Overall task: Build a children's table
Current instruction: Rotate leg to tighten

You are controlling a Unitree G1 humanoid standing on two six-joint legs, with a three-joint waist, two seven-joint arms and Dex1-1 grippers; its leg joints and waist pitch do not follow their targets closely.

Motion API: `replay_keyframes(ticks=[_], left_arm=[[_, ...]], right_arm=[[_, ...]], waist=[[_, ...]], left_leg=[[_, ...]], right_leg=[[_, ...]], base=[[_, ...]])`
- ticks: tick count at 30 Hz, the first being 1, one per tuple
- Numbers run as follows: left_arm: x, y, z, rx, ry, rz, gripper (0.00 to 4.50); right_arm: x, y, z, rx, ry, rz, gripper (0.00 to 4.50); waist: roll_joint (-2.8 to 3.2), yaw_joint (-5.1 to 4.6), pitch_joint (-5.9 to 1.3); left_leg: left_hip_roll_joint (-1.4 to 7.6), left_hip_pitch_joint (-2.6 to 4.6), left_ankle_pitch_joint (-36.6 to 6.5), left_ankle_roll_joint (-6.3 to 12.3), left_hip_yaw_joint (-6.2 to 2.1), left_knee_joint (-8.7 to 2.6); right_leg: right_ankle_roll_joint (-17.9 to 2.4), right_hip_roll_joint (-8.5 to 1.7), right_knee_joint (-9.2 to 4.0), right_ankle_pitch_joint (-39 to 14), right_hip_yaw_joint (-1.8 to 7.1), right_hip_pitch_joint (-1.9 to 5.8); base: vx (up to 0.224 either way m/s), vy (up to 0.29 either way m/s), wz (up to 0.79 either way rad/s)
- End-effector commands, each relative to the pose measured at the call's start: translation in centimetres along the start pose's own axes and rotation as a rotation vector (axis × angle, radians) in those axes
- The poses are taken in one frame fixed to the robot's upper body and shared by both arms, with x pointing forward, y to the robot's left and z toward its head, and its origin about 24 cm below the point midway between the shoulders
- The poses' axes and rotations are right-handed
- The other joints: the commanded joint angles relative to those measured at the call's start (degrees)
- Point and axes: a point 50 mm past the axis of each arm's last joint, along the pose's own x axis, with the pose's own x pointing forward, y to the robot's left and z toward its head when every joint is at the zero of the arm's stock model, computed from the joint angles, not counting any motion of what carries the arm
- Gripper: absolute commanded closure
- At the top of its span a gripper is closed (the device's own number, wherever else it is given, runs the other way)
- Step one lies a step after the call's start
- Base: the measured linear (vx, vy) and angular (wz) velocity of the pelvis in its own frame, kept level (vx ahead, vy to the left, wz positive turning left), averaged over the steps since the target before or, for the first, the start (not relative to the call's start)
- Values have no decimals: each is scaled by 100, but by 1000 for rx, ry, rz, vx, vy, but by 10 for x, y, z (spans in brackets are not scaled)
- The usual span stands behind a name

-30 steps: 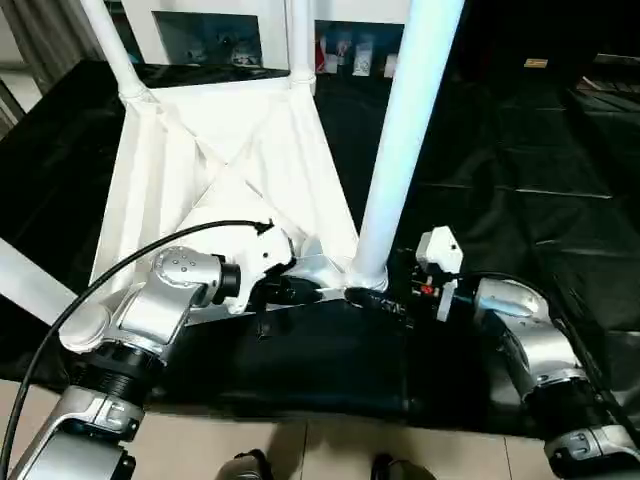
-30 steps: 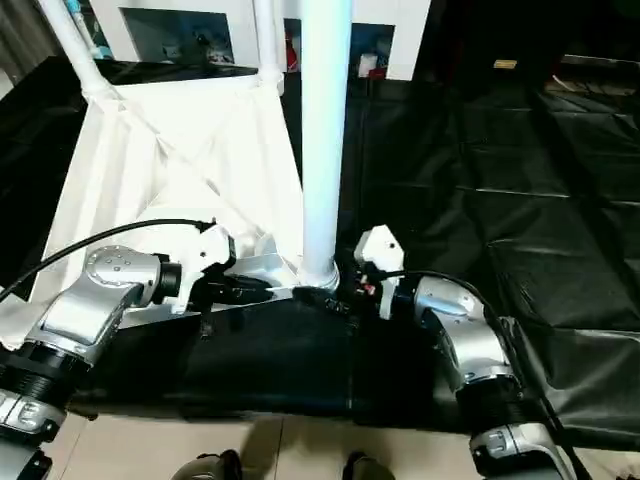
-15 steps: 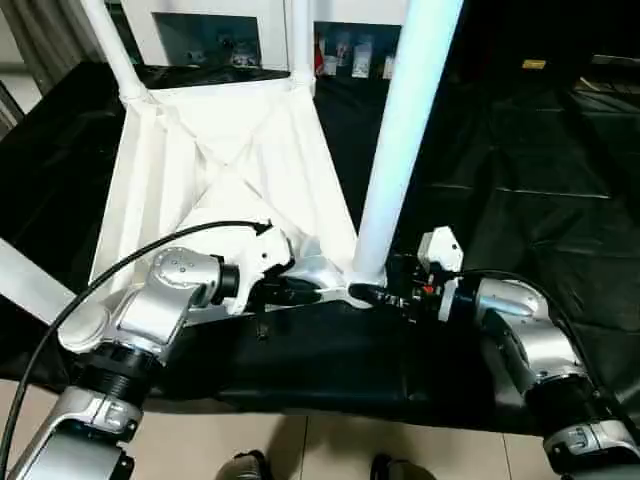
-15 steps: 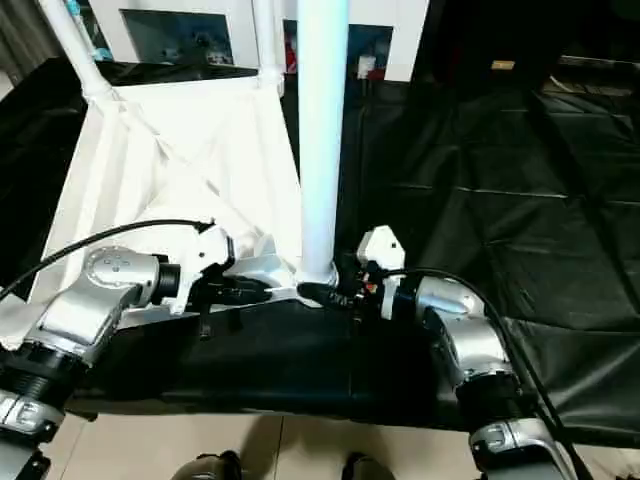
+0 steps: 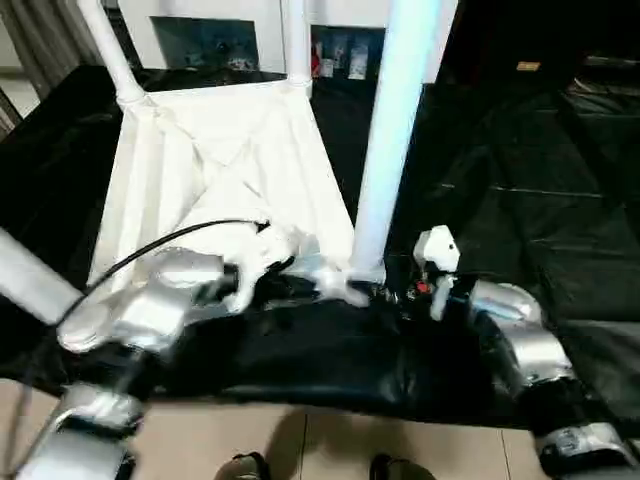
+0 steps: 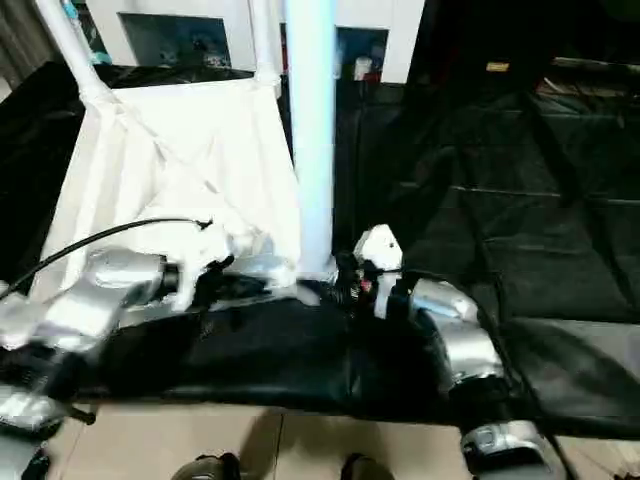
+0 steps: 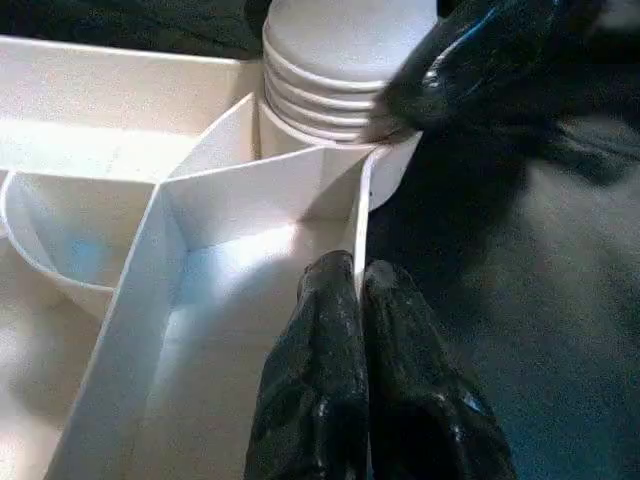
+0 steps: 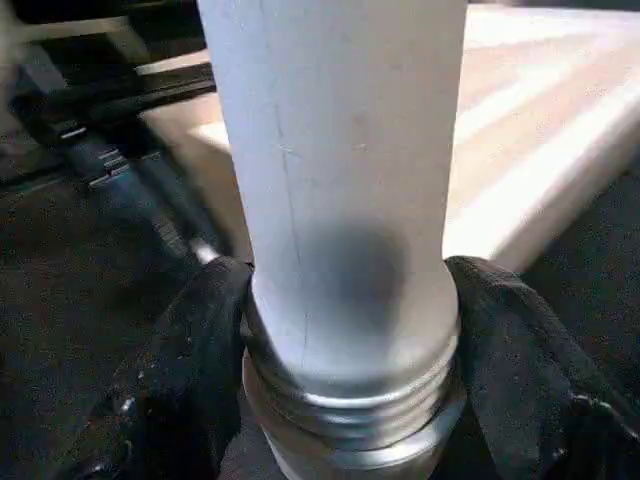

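Note:
The children's table top [image 5: 220, 170] lies upside down on a black sheet, ribs up. Two legs [image 5: 110, 50] [image 5: 295, 40] stand in the far corner sockets, and a further leg [image 5: 30, 285] crosses the left edge. Another leg [image 5: 390, 130] stands upright in the near right socket [image 7: 340, 60]. My right gripper [image 5: 372, 292] is shut on that leg's ribbed base [image 8: 340, 400], one finger [image 8: 190, 370] on each side. My left gripper [image 7: 360, 290] is shut on the top's thin rim wall beside the same socket.
A white cabinet with glass doors [image 5: 230, 40] stands behind the table top. The black sheet [image 5: 520, 170] spreads wide to the right. A black cable [image 5: 150, 250] loops over my left forearm. Tiled floor [image 5: 330, 445] lies below the sheet's near edge.
My right gripper has moved in to the near right leg's base and its fingers have closed round it. The left gripper keeps its pinch on the rim.

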Motion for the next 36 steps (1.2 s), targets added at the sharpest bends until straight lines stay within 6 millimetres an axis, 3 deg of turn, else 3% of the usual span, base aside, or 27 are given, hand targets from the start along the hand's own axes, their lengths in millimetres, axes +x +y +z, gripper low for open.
replay_keyframes(ticks=[1,7,9,11,13,16,19,20,27,31,35,36], left_arm=[[19,-4,-25,-124,92,71,450],[47,3,-9,-178,78,227,450],[57,4,-4,-200,75,276,450],[67,5,0,-220,78,314,450],[73,4,3,-225,83,321,450],[74,5,4,-220,86,320,450],[74,5,5,-208,85,308,450],[74,5,5,-205,84,304,450],[67,1,0,-139,68,196,450],[52,-5,-11,-88,73,92,450],[40,-9,-18,-50,71,11,450],[35,-12,-21,-41,72,-30,450]], right_arm=[[14,9,-8,19,14,-79,181],[42,15,-16,154,35,-351,181],[49,15,-20,168,72,-472,182],[57,18,-24,180,115,-557,182],[64,25,-25,189,133,-556,182],[66,27,-26,183,147,-561,182],[67,29,-24,215,118,-542,182],[67,28,-24,216,113,-542,127],[58,16,-13,188,47,-555,68],[29,0,-12,10,59,-419,47],[5,-7,-5,7,19,-258,47],[-2,-9,-2,3,7,-200,47]], waist=[[-105,-19,-284],[-111,-71,-250],[-96,-89,-266],[-109,-113,-257],[-123,-113,-241],[-129,-124,-255],[-122,-125,-278],[-122,-125,-278],[-130,-115,-276],[-152,-97,-294],[-167,-73,-296],[-142,-32,-305]], left_leg=[[74,97,-1507,248,-22,-393],[59,105,-2002,0,-74,-471],[51,122,-2028,-65,-84,-484],[30,90,-2021,-103,-97,-511],[7,145,-2335,-58,-98,-506],[5,107,-2525,-12,-147,-547],[25,111,-2492,21,-145,-565],[25,111,-2492,21,-145,-565],[33,93,-2507,44,-134,-574],[59,67,-2222,166,-107,-545],[60,73,-1981,357,-65,-517],[87,88,-1932,439,-62,-506]], right_leg=[[-1185,-187,-448,-1778,169,272],[-740,-180,-562,-2704,181,197],[-696,-179,-578,-2755,176,176],[-614,-161,-591,-2745,164,191],[-427,-141,-657,-3013,189,114],[-327,-151,-665,-3078,192,135],[-415,-153,-658,-2695,188,157],[-415,-153,-658,-2695,188,157],[-515,-177,-666,-2660,205,169],[-590,-192,-643,-2366,224,190],[-787,-174,-620,-2078,237,209],[-850,-185,-608,-2008,245,214]], base=[[0,0,0],[0,0,0],[-34,7,0],[0,0,0],[0,0,0],[0,0,0],[0,0,0],[0,0,0],[0,0,0],[0,0,0],[0,0,0],[0,0,0]])
